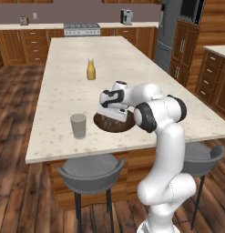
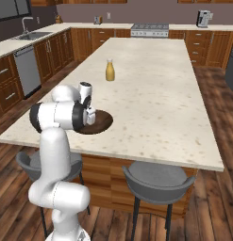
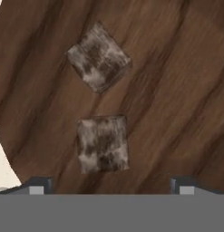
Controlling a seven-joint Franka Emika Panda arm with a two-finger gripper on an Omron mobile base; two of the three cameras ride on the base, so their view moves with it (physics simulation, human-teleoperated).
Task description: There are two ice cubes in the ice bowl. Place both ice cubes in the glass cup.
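Cubes (image 3: 102,143) — two — inside one ice bowl (image 3: 177,90).

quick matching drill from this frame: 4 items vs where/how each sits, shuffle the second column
Items:
1. ice cubes
2. glass cup
3. yellow-orange bottle
4. gripper

Places or states:
A. upright on the island, farther back than the bowl
B. lying apart from each other on the bowl's wood grain
C. open, hanging over the ice bowl
D. on the counter beside the bowl, nearer the left edge in the left base view

Pairs: 1-B, 2-D, 3-A, 4-C
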